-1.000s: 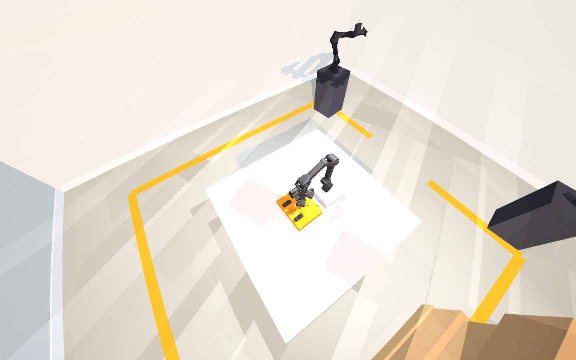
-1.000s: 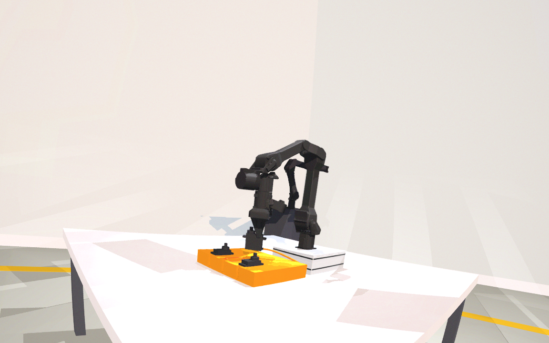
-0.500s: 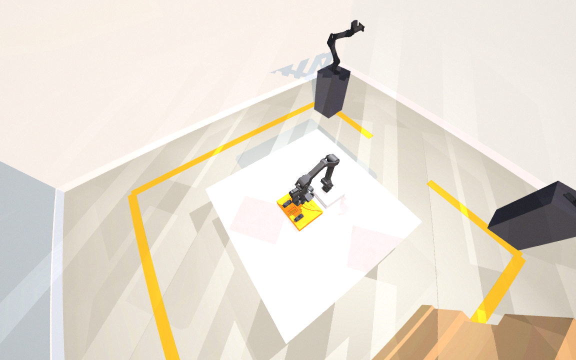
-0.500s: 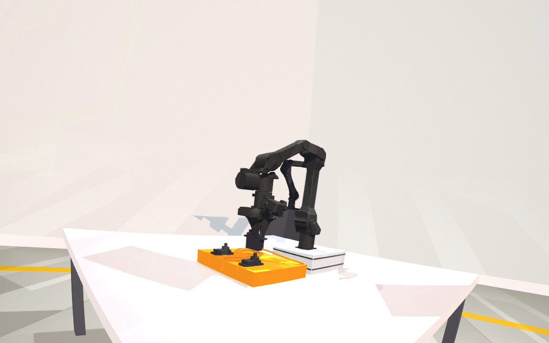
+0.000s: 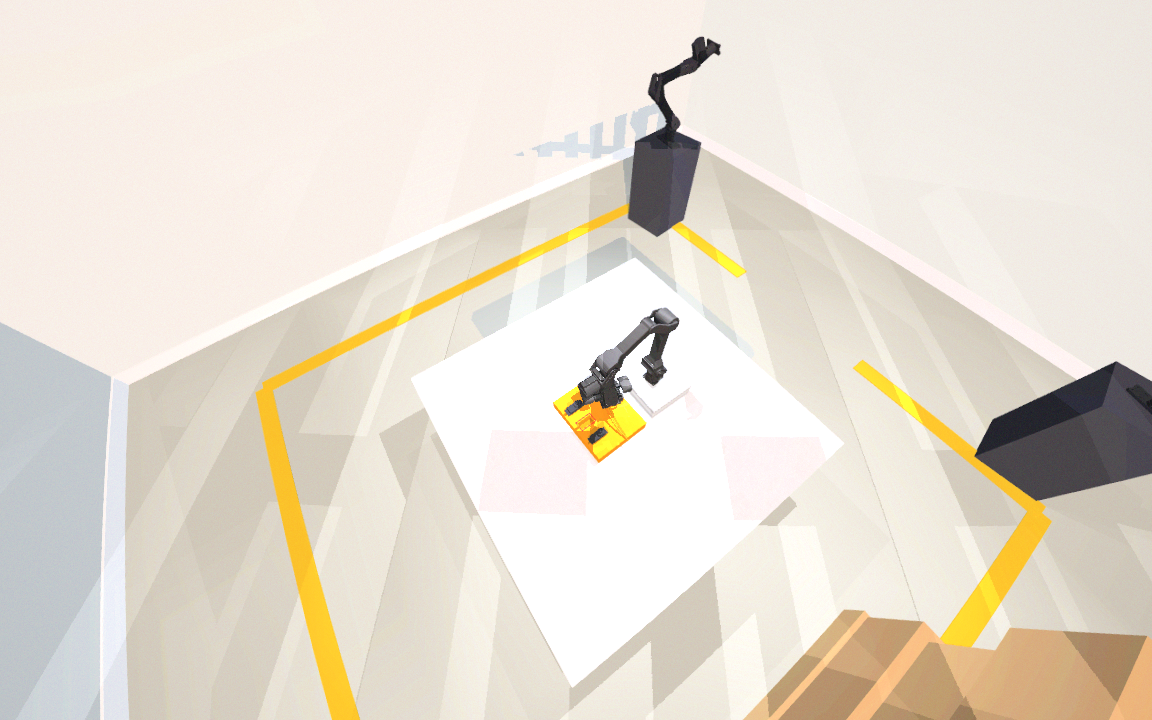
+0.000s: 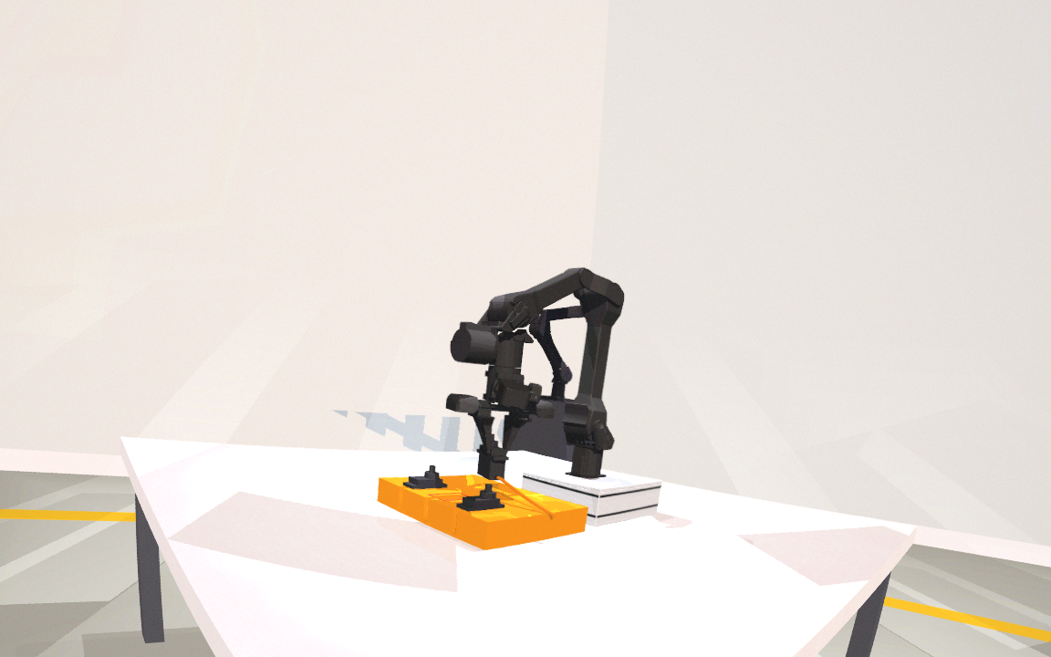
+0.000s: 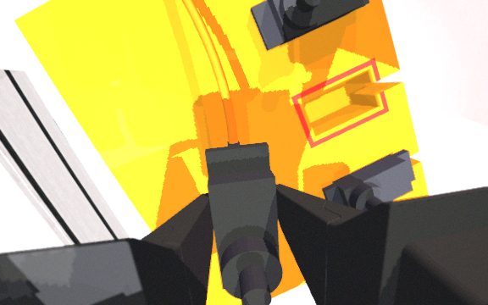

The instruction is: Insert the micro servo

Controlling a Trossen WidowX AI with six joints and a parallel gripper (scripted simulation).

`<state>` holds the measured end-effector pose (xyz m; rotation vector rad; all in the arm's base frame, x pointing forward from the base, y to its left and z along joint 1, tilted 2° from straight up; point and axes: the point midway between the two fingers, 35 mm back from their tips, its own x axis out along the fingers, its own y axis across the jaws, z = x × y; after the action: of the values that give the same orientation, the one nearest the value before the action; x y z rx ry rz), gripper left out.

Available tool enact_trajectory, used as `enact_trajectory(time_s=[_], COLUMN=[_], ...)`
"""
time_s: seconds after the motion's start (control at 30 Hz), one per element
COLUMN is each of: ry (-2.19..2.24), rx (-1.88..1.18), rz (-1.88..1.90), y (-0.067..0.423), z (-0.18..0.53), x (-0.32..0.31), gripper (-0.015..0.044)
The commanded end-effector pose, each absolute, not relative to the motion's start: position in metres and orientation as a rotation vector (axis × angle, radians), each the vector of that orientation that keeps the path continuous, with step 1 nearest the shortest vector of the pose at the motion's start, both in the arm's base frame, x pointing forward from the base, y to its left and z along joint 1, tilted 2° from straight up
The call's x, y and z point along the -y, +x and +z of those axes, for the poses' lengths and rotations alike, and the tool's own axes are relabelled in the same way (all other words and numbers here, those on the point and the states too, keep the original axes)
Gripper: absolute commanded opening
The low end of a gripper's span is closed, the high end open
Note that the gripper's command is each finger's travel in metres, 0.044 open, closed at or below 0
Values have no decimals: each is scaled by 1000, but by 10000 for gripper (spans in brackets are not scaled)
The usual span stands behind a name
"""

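My gripper [image 7: 241, 197] [image 6: 491, 434] [image 5: 596, 400] is shut on the loose micro servo [image 7: 239, 178] [image 6: 490, 462], a dark block, and holds it just above the orange deck [image 7: 100, 85] [image 6: 513, 529] [image 5: 623, 438]. The servo's orange cable [image 7: 223, 85] [image 6: 525, 498] trails away across the deck. The marked empty pocket, with a red outline [image 7: 303, 124] and a side notch, lies in the wrist view up and to the right of the held servo, apart from it. Two mounted servos [image 7: 307, 14] [image 7: 368, 180] [image 6: 430, 480] [image 6: 482, 500] sit on the deck on either side of the pocket.
The arm's white base plate [image 6: 619, 494] [image 7: 28, 140] stands right beside the deck on the white table [image 6: 308, 571]. Dark pedestals [image 5: 662, 183] [image 5: 1099, 429] and cardboard boxes [image 5: 965, 671] stand far off on the floor.
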<state>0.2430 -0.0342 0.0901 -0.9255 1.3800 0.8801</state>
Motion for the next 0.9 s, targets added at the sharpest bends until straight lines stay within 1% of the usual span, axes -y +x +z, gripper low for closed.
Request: enact_trajectory(time_s=[0.0,0.87], ry=[-824,-120], rx=[-1424,-1559], rz=[773,72], y=[243,243], z=[91,91], x=[35,35], gripper=[0,0])
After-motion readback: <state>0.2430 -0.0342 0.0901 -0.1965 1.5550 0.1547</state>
